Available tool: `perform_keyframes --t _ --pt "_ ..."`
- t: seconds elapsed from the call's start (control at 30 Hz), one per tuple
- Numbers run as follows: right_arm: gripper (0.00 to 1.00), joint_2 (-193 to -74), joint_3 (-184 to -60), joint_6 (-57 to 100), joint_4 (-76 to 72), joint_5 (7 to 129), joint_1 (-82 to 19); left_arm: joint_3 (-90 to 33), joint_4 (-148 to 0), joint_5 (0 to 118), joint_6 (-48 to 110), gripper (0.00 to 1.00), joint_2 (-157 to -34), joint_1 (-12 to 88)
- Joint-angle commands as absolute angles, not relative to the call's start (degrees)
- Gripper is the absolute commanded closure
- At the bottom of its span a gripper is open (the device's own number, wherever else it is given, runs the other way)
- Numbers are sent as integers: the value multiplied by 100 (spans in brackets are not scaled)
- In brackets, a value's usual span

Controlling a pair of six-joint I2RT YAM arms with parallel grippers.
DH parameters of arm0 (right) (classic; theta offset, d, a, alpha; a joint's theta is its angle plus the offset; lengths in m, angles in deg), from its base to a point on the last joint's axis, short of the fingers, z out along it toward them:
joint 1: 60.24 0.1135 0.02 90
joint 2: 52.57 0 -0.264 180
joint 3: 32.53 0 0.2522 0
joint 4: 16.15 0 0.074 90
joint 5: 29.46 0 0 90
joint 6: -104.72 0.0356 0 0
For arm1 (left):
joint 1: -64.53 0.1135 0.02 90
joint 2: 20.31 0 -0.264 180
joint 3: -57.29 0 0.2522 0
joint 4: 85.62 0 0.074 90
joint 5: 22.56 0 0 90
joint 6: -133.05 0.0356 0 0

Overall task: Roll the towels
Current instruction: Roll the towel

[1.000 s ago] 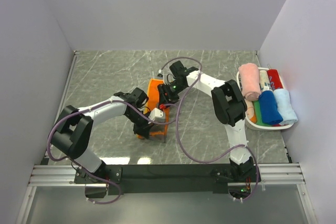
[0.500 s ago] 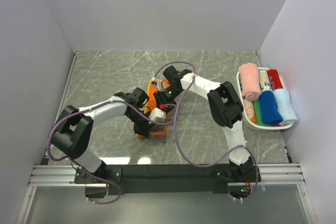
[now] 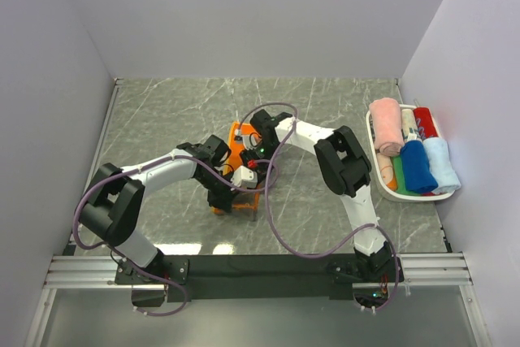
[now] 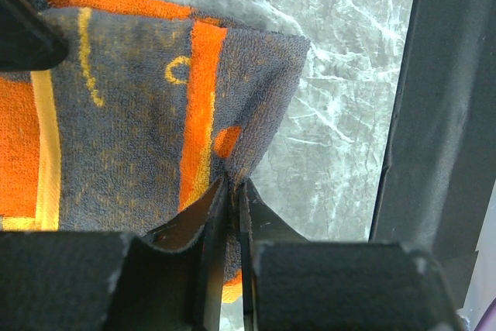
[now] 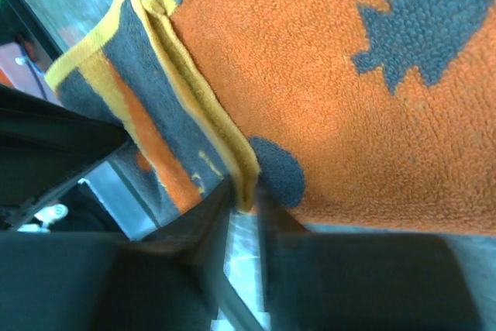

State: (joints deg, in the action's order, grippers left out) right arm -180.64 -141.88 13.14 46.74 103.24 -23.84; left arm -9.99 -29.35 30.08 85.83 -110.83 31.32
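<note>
- Towels (image 3: 417, 166) in neat rolls fill the white basket (image 3: 404, 196) at the right side of the tabletop (image 3: 162, 111). Pink, blue, pale blue, red and green ones lie packed side by side, so that share of the job looks done.
- One grey-and-orange towel (image 3: 241, 160) is out of the basket. It lies in the middle of the tabletop between the two arms, well apart from the basket. No other loose towel shows.
- From above, the wrists cover much of this towel. The wrist views show mostly flat cloth with a doubled-over edge, not a tight roll. I judge it folded, or at the very start of rolling.
- The left fingers (image 4: 192, 222) are almost together and pinch a grey corner of the towel between their tips.
- The right fingers (image 5: 194, 230) stand narrow on either side of the doubled yellow hem. They are blurred, so I cannot tell whether they clamp it yet.
- What seems left is to roll this last towel along its length, and probably to place it with the others.
</note>
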Motion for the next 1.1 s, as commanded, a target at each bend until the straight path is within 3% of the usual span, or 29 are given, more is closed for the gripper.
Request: perform_keyframes --t 0.0,0.13,0.53,0.7,1.07 --pt "83 -17887 -14121 1261 4718 10466 -2359 -1035 -3037 3018 8567 86 -11084 3105" --pt "100 -17641 -14122 1296 4780 10712 -2359 -1017 -3098 3000 8489 88 -11014 3113" --pt "100 -17482 -13295 1323 4323 10000 -2474 -1096 -3028 2878 8427 91 -10917 3105" --pt "73 -17896 -13848 1349 4498 9860 -2482 -1306 -2853 2667 8479 91 -10890 3096" --pt "64 -17483 -14244 1446 4639 9939 -2596 -1360 -2554 2596 8743 91 -11022 3105"
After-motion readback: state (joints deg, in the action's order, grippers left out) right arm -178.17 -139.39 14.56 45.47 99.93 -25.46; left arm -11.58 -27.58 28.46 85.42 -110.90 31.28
